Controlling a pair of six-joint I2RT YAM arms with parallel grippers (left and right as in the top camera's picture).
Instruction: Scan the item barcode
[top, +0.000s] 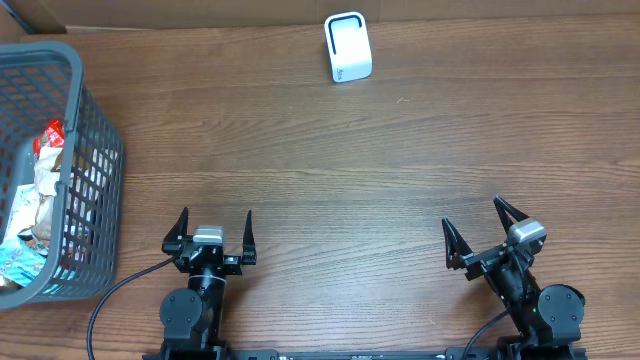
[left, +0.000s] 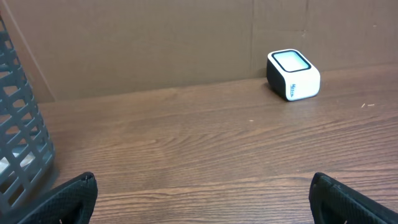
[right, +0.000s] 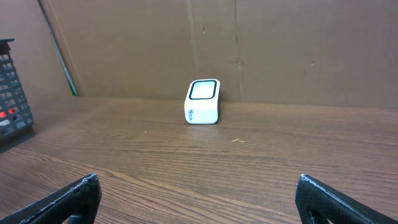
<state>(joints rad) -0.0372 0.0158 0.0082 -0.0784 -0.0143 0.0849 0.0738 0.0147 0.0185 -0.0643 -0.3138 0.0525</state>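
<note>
So the items (top: 38, 190) to scan are all in the grey basket (top: 100, 165) at the left edge of the surface. It looks like a heap of crinkly packets, too jumbled to say which way any of them lies. The left fingers (top: 248, 230) are spread wide, holding nothing, and the basket is just off to their left and a bit ahead. The right fingers (top: 450, 242) are also wide open and empty, but well apart from the basket on the other side. So the left arm is clearly the closer one for the pick, imo. The scanner (top: 348, 47) stands at the far edge, roughly between the two arms, window facing up.
</note>
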